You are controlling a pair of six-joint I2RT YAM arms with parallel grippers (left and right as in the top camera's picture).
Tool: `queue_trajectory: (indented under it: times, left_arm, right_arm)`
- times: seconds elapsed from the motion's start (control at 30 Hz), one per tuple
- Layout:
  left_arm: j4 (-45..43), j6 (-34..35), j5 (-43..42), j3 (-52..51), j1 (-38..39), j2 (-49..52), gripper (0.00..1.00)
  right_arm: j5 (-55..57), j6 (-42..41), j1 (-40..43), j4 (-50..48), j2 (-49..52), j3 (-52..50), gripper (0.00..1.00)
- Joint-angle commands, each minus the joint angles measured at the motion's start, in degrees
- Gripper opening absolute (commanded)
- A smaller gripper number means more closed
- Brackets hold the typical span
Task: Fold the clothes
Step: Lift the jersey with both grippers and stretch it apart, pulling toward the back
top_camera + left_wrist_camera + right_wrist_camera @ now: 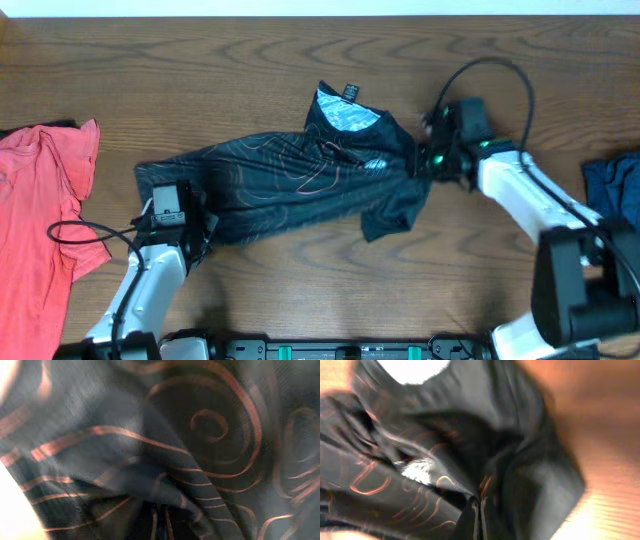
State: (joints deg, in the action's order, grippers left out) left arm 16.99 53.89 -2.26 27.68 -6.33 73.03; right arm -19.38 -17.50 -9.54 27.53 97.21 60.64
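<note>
The clothes, a black jersey (290, 180) with thin orange contour lines, lie stretched and bunched across the middle of the wooden table, pale grey inner collar turned up at the back. My left gripper (200, 228) is shut on the jersey's lower left end. In the left wrist view the fabric (200, 435) fills the frame, and the left gripper (160, 516) pinches a fold at the bottom. My right gripper (418, 165) is shut on the jersey's right side, below the collar. In the right wrist view the right gripper (479, 507) has its jaws together on gathered cloth (420, 490).
A red garment (45, 210) lies crumpled at the table's left edge. A blue garment (615, 190) shows at the right edge, behind the right arm. Bare wooden table (300, 290) runs along the front. A black cable (80, 235) loops beside the left arm.
</note>
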Motion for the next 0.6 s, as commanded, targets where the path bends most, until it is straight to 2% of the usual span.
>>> queue_trajectory:
  times: [0.0, 0.23, 0.37, 0.57]
  left_arm:
    - [1.01, -2.54, -4.33, 3.04, -0.35, -4.46, 0.06]
    - [6.54, -8.61, -5.03, 9.64, 1.11, -15.5, 0.06]
    - [8.02, -13.2, -5.05, 14.84, 2.84, -20.5, 0.06]
    - [9.86, -16.28, -4.74, 21.05, 4.55, -23.02, 0.06]
  right_arm:
    - [4.92, 3.65, 1.36, 2.99, -5.53, 6.47, 0.01]
    - [11.26, 8.02, 1.33, 12.13, -9.16, 13.99, 0.01]
    - [13.62, 9.09, 1.33, 13.84, -9.29, 15.15, 0.01]
    - [15.28, 9.99, 1.4, 14.8, -9.92, 18.05, 0.01]
